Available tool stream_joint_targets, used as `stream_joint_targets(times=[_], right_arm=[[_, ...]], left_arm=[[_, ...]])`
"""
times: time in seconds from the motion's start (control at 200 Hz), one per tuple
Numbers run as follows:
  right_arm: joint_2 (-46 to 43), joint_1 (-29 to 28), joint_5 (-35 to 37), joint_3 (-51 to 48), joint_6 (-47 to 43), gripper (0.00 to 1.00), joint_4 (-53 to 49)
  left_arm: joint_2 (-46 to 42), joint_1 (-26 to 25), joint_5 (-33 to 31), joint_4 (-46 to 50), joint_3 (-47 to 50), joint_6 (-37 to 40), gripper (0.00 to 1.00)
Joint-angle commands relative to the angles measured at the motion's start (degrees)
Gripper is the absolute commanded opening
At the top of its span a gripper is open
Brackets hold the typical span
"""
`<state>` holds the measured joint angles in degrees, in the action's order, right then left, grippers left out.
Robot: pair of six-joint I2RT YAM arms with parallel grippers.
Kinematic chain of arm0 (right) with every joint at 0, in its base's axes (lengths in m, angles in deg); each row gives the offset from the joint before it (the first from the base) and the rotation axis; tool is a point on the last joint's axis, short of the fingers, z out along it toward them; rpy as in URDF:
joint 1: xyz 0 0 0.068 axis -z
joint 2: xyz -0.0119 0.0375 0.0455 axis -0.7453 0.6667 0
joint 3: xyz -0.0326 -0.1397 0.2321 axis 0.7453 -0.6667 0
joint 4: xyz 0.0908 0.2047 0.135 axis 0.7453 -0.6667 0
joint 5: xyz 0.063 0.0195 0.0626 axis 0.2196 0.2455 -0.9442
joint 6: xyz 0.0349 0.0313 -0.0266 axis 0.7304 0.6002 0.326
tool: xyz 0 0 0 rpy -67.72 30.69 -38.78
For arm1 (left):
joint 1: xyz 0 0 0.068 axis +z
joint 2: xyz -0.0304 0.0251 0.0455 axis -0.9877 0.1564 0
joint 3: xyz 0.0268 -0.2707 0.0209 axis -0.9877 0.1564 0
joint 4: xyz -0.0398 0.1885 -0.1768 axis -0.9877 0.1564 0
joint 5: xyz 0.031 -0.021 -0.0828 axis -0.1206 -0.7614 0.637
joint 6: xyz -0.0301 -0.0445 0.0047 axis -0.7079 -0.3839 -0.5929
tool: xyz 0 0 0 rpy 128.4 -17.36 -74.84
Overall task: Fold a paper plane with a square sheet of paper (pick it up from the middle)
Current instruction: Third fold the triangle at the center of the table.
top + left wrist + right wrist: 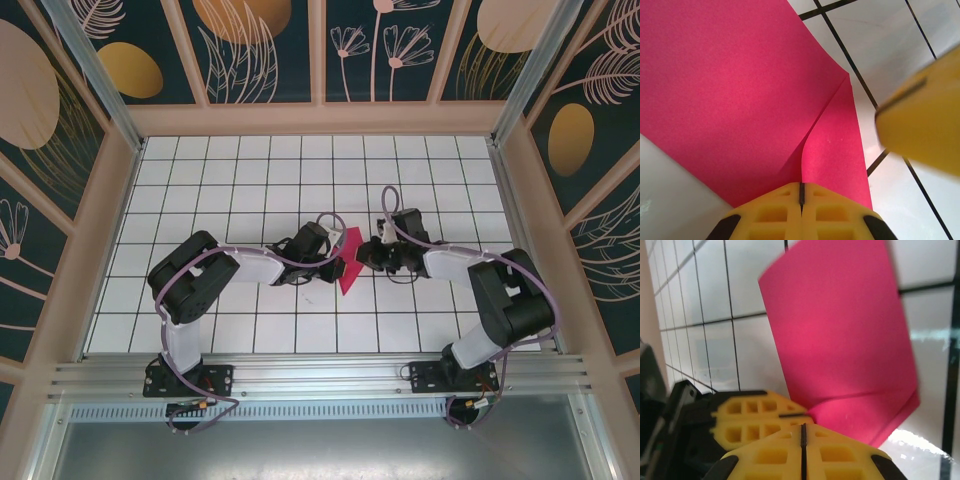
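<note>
You have the pink paper (351,262) about midway between the table's (200,160) left and right edges, a little nearer the near edge than the far one. It lies on the table between the two arms, which reach in toward each other from either side.

Your left gripper (336,266) is closed on the paper. In its wrist view the yellow fingers (832,216) are pressed together, and the paper runs straight into the seam between them. From there a folded flap spreads up to the right, beside the wider pink surface.

Your right gripper (364,257) is also closed, but on nothing, its fingertips just clear of the paper. In its wrist view the paper stretches away over the white tiles. The two grippers sit just beside each other, and each one's yellow fingers show in the other's wrist view
</note>
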<state>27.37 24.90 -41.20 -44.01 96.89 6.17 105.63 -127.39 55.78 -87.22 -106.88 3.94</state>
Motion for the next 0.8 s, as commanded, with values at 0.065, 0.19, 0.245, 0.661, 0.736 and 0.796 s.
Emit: stream_joint_targets(times=[0.065,0.19,0.245,0.661,0.736,0.796], right_arm=[[0.8,-1.0,-0.8,-4.1,4.4,0.09,5.3],[2.7,-1.5,-1.1,-4.8,4.3,0.09,6.1],[3.0,-1.5,-0.8,-5.4,4.4,0.09,6.2],[-1.7,-2.3,-0.4,-5.0,3.6,0.10,3.0],[-3.2,-2.8,-1.0,-5.8,4.5,0.10,3.9],[-3.6,-3.2,-1.1,-6.5,5.2,0.10,4.8]], left_arm=[[0.7,0.2,-0.9,4.4,1.0,0.8,0.07],[0.9,0.2,-0.7,4.3,1.1,0.8,0.07],[0.9,0.2,-0.8,4.3,1.1,0.8,0.07],[0.7,0.2,-0.8,3.7,1.8,0.6,0.07],[0.7,0.2,-0.9,3.8,1.8,0.6,0.06],[0.8,0.2,-1.0,3.8,1.7,0.7,0.06]])
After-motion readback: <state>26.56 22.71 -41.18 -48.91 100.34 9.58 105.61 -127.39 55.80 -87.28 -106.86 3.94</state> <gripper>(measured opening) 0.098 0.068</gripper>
